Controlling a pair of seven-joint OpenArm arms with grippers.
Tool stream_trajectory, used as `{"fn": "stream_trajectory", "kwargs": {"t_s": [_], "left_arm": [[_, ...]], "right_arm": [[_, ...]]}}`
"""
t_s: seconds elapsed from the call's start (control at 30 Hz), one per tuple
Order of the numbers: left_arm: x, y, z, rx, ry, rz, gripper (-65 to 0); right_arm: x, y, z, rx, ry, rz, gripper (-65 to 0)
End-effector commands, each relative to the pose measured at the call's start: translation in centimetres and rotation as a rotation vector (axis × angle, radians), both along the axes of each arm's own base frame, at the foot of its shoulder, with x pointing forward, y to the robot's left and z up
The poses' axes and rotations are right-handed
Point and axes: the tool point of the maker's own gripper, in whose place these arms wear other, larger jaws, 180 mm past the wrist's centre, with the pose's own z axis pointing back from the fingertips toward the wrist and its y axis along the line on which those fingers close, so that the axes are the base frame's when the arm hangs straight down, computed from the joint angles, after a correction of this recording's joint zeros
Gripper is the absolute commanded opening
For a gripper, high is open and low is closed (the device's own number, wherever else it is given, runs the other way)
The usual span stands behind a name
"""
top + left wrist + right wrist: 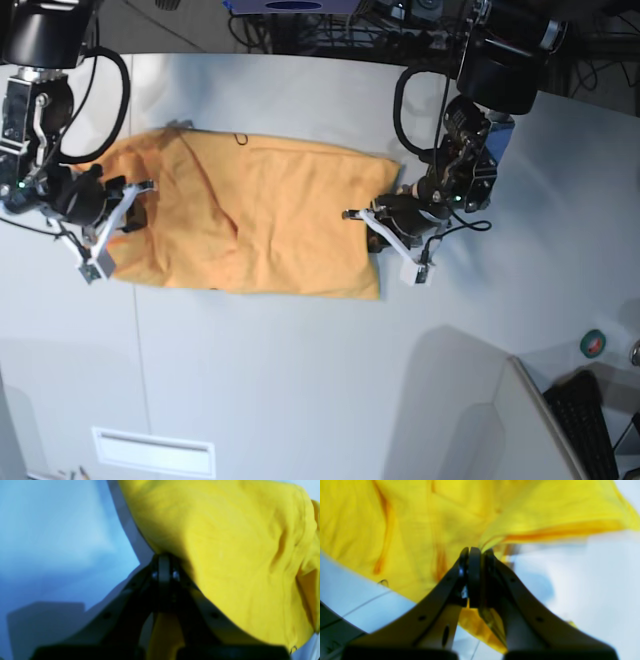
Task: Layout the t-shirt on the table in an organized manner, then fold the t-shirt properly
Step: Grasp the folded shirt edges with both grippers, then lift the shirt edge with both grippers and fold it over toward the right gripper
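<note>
My 2 grippers pinch opposite ends of the t-shirt (250,215), which lies spread across the table (320,370): the left gripper (372,215) clamps its hem end, the right gripper (130,200) probably a sleeve edge, to stretch it flat.

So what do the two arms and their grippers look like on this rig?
Both arms are black, with looped black cables and small green lights. Each ends in a black, tapering two-fingered gripper, left gripper and right gripper, with dark inner pads and small round holes along the fingers.
</note>
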Motion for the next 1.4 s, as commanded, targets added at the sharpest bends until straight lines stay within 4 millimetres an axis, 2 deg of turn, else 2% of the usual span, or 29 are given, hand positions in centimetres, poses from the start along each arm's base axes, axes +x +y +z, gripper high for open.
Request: {"fn": "stream_trajectory", "kwargs": {"t_s": [0.0, 0.1, 0.23, 0.43, 0.5, 0.6, 0.67, 0.83, 1.1, 1.17, 1.37], "left_arm": [[1.2, -0.1, 1.1, -0.015, -0.038, 0.0, -65.0], [1.3, -1.0, 1.2, -0.029, -0.039, -0.003, -65.0], [1.1, -1.0, 1.1, -0.031, -0.036, -0.003, -65.0], [0.9, -1.2, 1.1, -0.033, -0.034, -0.004, -65.0], [0.6, -1.9, 0.9, -0.035, -0.031, -0.024, -65.0], [-0.2, -4.3, 0.7, -0.044, -0.023, -0.084, -65.0], [-0.3, -5.3, 0.8, -0.056, -0.024, -0.095, -65.0], [0.0, -5.6, 1.0, -0.063, -0.028, -0.094, -65.0], [0.1, -5.4, 1.1, -0.058, -0.033, -0.094, -65.0], [0.1, -5.4, 1.1, -0.058, -0.033, -0.094, -65.0], [0.0, -5.4, 1.1, -0.06, -0.032, -0.095, -65.0]], "right_arm": [[1.7, 0.4, 2.3, 0.003, -0.086, 0.012, -65.0], [2.0, 2.5, 4.1, -0.006, -0.135, 0.038, -65.0], [2.5, 6.0, 6.1, 0.007, -0.191, 0.099, -65.0], [2.4, 11.1, 6.6, 0.042, -0.191, 0.177, -65.0], [2.3, 13.2, 6.9, 0.071, -0.193, 0.197, -65.0], [2.5, 14.8, 7.4, 0.103, -0.203, 0.204, -65.0], [2.6, 15.5, 7.8, 0.121, -0.209, 0.203, -65.0], [2.7, 16.5, 8.1, 0.145, -0.21, 0.203, -65.0], [2.7, 16.5, 6.2, 0.147, -0.154, 0.192, -65.0], [2.5, 17.2, 5.8, 0.167, -0.135, 0.188, -65.0], [3.2, 18.9, 6.3, 0.219, -0.158, 0.174, -65.0]]}}
